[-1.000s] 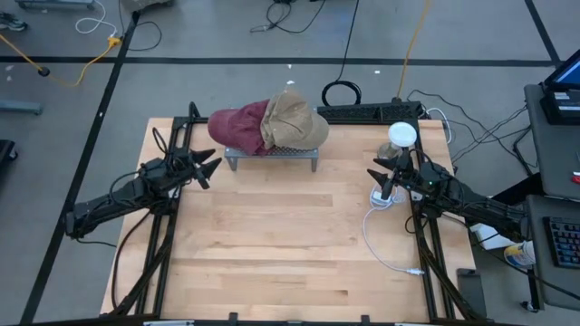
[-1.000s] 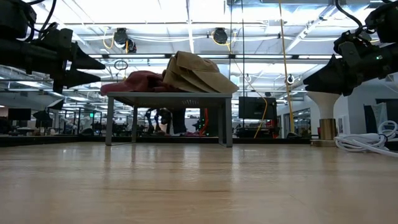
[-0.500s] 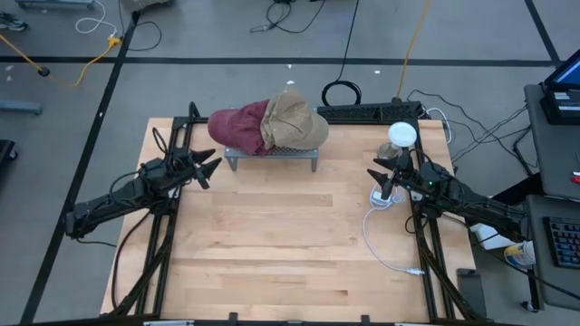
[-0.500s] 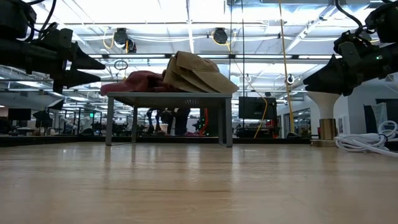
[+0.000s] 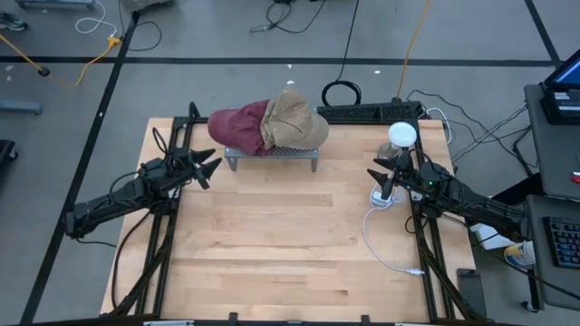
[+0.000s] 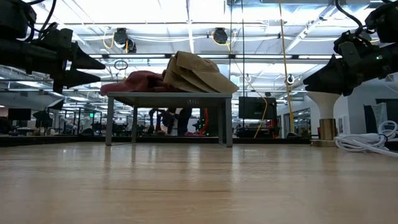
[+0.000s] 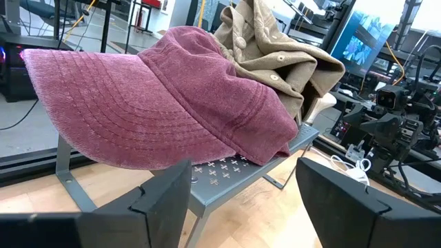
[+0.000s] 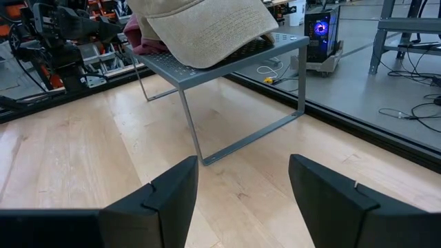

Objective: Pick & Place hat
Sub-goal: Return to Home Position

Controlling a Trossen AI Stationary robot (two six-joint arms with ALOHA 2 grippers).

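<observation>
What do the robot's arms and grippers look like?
The left arm and right arm are slim, black, jointed tubes with dark cables looping alongside. The left gripper and right gripper each end in two flat, angular black fingers tapering to points.

Soft matt cloth caps [image 7: 207, 103], perforated painted-metal shelf [image 7: 238, 176], smooth pale wood table [image 5: 272, 240].

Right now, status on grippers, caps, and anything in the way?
Left gripper open, empty. Right gripper open, empty. Tan caps stacked on shelf beside red cap. White cable lies by right gripper.
</observation>
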